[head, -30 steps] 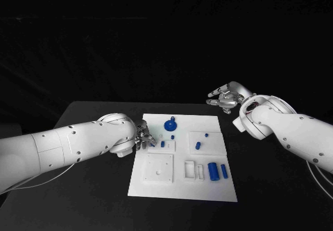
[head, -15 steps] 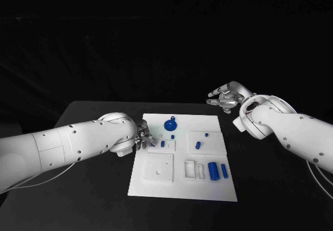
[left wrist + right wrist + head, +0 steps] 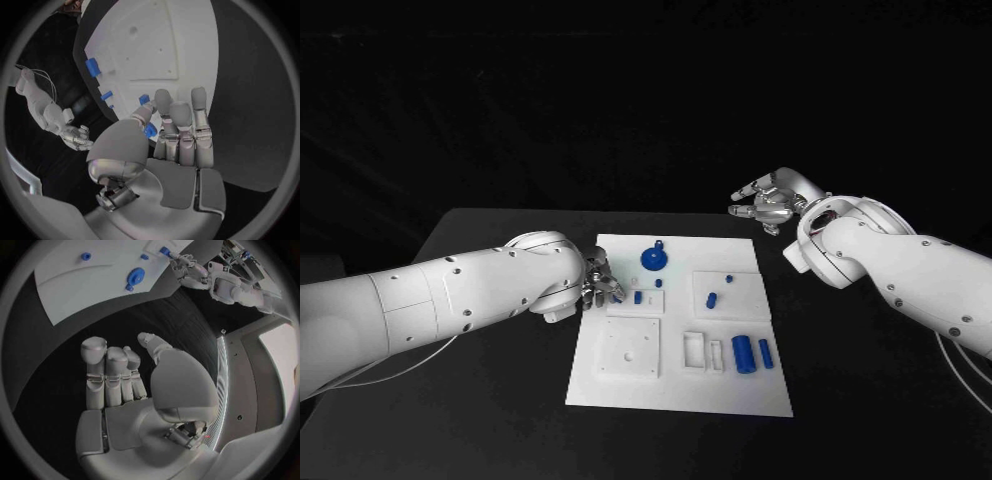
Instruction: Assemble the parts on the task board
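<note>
The left hand [image 3: 599,283] hovers over the left edge of the white rectangular task board [image 3: 678,385] on the black table [image 3: 488,240], pinching a small blue plastic part [image 3: 149,131] between thumb and fingers. The right hand [image 3: 767,201] hangs beyond the board's far right corner, fingers loosely spread, empty.

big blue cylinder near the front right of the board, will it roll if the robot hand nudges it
The big blue cylinder looks round and lies on its side, so it would probably roll sideways. It seems to rest on the flat top of the task board beside the white trays, which may check it. It looks rigid and light.
</note>
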`<action>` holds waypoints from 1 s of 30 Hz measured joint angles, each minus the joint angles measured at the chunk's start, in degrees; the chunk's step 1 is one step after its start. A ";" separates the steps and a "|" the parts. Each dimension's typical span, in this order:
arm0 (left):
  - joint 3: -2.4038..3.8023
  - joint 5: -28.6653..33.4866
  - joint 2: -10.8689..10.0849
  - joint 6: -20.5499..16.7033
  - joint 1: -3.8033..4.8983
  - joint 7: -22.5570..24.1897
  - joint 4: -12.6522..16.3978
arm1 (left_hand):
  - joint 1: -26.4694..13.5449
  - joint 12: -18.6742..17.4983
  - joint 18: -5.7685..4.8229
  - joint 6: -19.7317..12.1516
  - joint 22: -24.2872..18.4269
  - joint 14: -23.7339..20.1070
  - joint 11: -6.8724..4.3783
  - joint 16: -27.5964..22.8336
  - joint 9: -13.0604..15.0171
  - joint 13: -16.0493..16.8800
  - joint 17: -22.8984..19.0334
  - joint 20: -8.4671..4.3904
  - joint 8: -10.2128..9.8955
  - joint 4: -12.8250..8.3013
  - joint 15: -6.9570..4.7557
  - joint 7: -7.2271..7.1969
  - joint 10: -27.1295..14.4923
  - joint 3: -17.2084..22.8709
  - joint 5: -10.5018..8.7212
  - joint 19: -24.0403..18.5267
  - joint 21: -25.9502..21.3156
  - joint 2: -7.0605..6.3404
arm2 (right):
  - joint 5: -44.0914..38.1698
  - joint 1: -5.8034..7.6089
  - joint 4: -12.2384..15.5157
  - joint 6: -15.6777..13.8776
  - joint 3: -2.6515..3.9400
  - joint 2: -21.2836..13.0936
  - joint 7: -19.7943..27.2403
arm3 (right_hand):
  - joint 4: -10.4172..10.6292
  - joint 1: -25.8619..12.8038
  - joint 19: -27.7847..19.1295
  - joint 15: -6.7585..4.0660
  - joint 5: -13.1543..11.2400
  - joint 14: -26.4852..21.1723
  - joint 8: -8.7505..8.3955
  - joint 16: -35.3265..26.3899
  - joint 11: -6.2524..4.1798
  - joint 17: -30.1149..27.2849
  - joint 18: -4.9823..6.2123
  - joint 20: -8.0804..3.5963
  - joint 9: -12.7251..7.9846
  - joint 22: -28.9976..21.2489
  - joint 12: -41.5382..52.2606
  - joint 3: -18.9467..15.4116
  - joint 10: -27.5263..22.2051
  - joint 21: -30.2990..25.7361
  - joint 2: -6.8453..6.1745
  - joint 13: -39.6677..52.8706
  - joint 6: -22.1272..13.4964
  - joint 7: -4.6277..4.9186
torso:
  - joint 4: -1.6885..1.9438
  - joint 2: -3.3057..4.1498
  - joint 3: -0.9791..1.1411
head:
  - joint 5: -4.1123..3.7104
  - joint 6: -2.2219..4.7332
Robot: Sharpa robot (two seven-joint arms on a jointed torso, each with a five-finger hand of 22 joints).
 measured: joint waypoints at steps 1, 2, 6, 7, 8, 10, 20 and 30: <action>0.00 0.00 0.05 0.07 0.01 -0.01 -0.07 | 0.01 0.00 0.00 0.21 0.00 0.00 0.00 0.00 -0.01 0.00 0.00 0.00 0.00 0.09 0.00 0.09 0.00 0.02 0.00 0.00 0.00 0.01 | 0.00 -0.01 0.00 0.00 0.00 0.00 0.00 | 0.00 0.00 0.00 0.00 0.00 0.00 0.00 0.00 0.00 0.00 0.00 0.00 0.00 0.00 0.00 0.00 0.00 0.00 0.00 0.00 0.00 0.00 | 0.00 0.00 0.00 | 0.01 -0.01; 0.01 -0.01 0.09 0.12 0.01 -0.02 -0.12 | 0.05 0.00 0.00 0.26 0.00 0.00 0.08 0.05 -0.05 0.00 0.00 0.00 0.00 0.12 0.00 0.09 0.08 0.05 0.00 0.00 0.00 0.05 | 0.00 -0.02 0.00 0.00 0.00 0.00 0.00 | 0.00 0.00 0.00 0.00 0.00 0.00 0.00 0.00 0.00 0.00 0.00 0.00 0.00 0.00 0.00 0.00 0.00 0.00 0.00 0.00 0.00 0.00 | -0.01 0.01 0.00 | 0.01 -0.01; 0.01 -0.07 0.33 0.37 0.03 -0.09 -0.41 | 0.06 0.43 0.00 0.30 0.00 0.04 0.09 0.22 -0.01 -0.10 0.08 0.00 0.00 0.43 -0.01 0.08 0.09 -0.25 0.00 0.00 0.00 0.06 | 0.00 -0.04 0.01 0.00 0.00 0.00 0.00 | 0.00 0.00 0.00 0.00 0.00 0.00 0.00 0.00 0.00 0.00 0.00 0.00 0.00 0.00 0.00 0.00 0.00 0.00 0.00 0.00 0.00 0.00 | -0.01 0.00 0.01 | 0.02 -0.08; 0.02 -0.09 0.38 0.43 0.03 -0.11 -0.46 | 0.06 0.43 0.00 0.33 0.00 0.20 0.09 0.22 -0.01 -0.10 0.08 0.00 0.00 0.43 -0.03 0.06 0.09 -0.26 0.00 0.00 0.00 0.06 | 0.00 -0.04 0.02 0.00 0.00 -0.01 0.00 | 0.00 0.00 0.00 0.00 0.00 0.00 0.00 0.00 0.00 0.00 0.00 0.00 0.00 -0.01 0.00 0.00 0.00 0.00 0.00 0.00 0.00 0.00 | -0.01 0.00 0.01 | 0.01 -0.09; 0.02 -0.13 0.43 0.49 0.03 -0.13 -0.52 | 0.06 0.43 0.00 0.43 0.00 0.27 0.09 0.22 -0.01 -0.10 0.08 0.02 0.00 0.44 -0.08 0.04 0.09 -0.26 0.00 0.02 0.00 0.06 | 0.01 -0.04 0.02 0.00 0.00 -0.01 0.00 | 0.00 0.00 0.00 0.00 0.23 0.00 0.00 0.00 0.00 0.00 0.09 0.00 0.00 -0.01 0.00 0.00 0.00 0.00 0.00 0.00 0.00 0.00 | -0.01 0.00 0.01 | -0.01 -0.10; 0.03 -0.23 0.53 0.60 0.03 -0.16 -0.63 | 0.06 0.44 0.01 0.48 0.00 0.28 0.09 0.22 -0.01 -0.10 0.14 0.21 0.00 0.59 -0.08 0.09 0.09 -0.41 0.00 0.21 0.00 0.06 | 0.01 -0.05 0.02 0.00 0.00 -0.02 0.00 | 0.00 0.00 0.00 0.00 0.28 0.00 0.00 0.00 0.00 0.00 0.42 0.00 0.00 -0.01 0.00 0.00 0.00 0.00 0.00 0.00 0.00 0.00 | -0.01 -0.01 0.02 | -0.04 -0.14; 0.04 -0.89 0.80 0.98 0.01 -0.24 -0.84 | -0.01 1.38 0.00 0.56 0.04 0.29 -0.11 0.90 0.00 -0.10 0.53 0.21 0.33 1.08 -0.07 0.07 0.30 -0.58 -0.23 0.21 0.23 0.41 | 0.01 -0.06 -0.01 0.00 0.00 0.00 0.01 | 0.00 -0.23 0.00 0.00 0.28 0.00 0.00 0.00 0.00 0.00 0.60 0.00 0.00 -0.01 0.00 0.00 0.00 0.00 -0.23 -0.01 0.00 0.00 | 0.03 -0.04 0.02 | -0.14 -0.26; 0.06 -1.62 0.94 1.39 0.01 -0.24 -0.88 | -1.12 1.94 0.00 0.60 0.03 0.26 -0.11 1.55 0.08 0.29 1.05 0.21 0.56 0.95 -0.09 0.10 0.30 0.18 -0.43 0.20 0.67 1.52 | 0.01 -0.09 -0.07 0.01 0.00 0.03 0.01 | -0.16 -0.23 0.00 0.00 0.56 0.00 0.00 0.00 0.00 0.00 0.59 0.00 0.00 -0.01 0.00 0.16 0.00 0.00 -0.23 -0.01 0.00 0.00 | 0.03 -0.06 -0.02 | -0.16 -0.40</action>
